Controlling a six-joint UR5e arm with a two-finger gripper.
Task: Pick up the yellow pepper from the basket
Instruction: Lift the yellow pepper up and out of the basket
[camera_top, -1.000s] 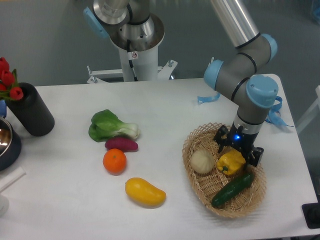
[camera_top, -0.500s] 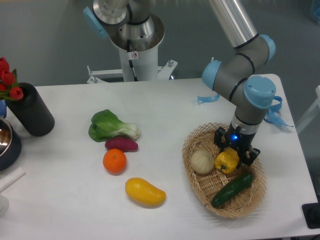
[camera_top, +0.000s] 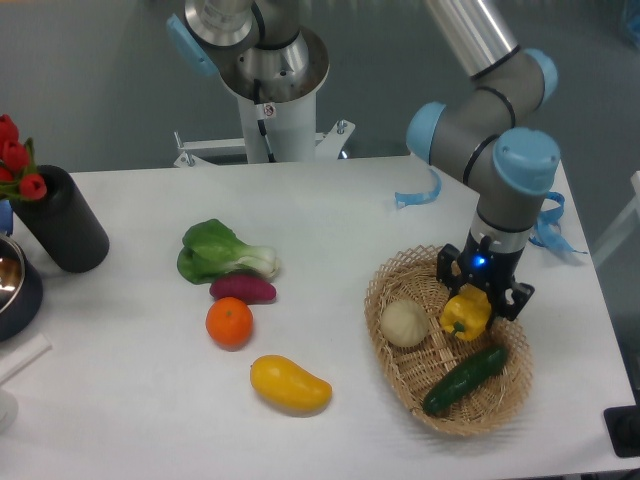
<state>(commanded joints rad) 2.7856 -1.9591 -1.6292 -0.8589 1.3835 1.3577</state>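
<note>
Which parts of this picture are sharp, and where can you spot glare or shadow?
Fixed camera view: the light is even and soft; the yellow pepper between the jaws looks sharp, with a small glossy highlight; the basket weave stays crisp; the orange casts only a faint shadow on the table.

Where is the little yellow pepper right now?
The glossy yellow bell pepper sits between the gripper jaws over the woven wicker basket, on the table's right side beside the pale round bun.

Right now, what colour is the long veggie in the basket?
Dark green: the cucumber lies in the basket, clearest in the fixed camera view.
</note>
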